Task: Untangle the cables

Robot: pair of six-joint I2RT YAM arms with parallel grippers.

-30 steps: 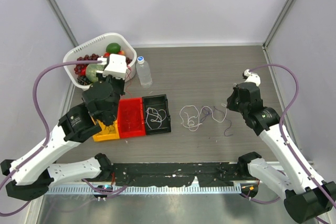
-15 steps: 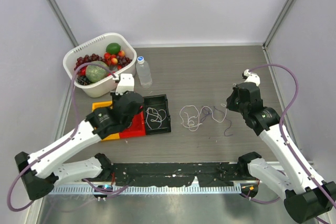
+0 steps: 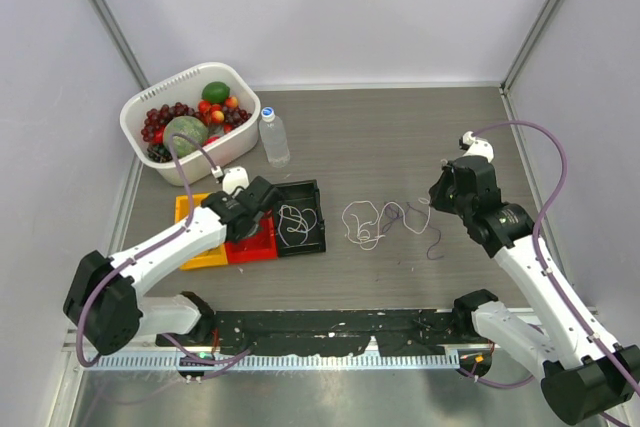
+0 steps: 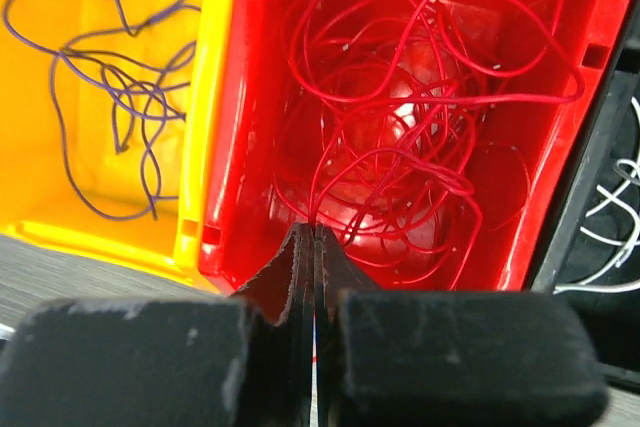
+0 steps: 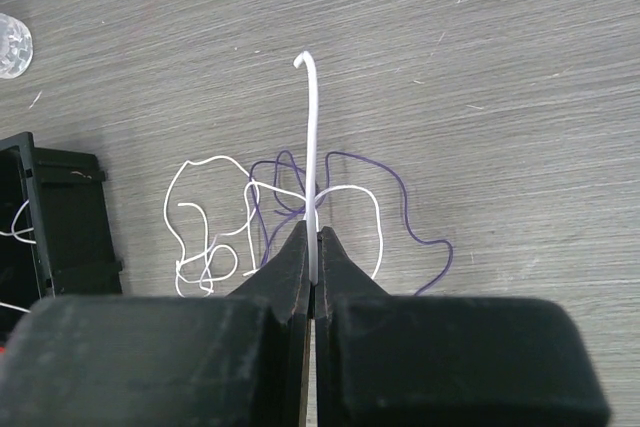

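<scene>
My left gripper is shut over the red bin, pinching a strand of the red cables piled in it. My right gripper is shut on a white cable whose stiff end sticks up past the fingertips. Below it, on the table, lies a tangle of white cable and purple cable. The yellow bin holds purple cable. The black bin holds white cable.
A white basket of fruit stands at the back left, with a clear water bottle beside it. The three bins sit side by side left of centre. Grey walls close in both sides.
My left arm has swung down and right from near the basket, and its gripper now sits low over the red bin. The right arm has barely moved.
</scene>
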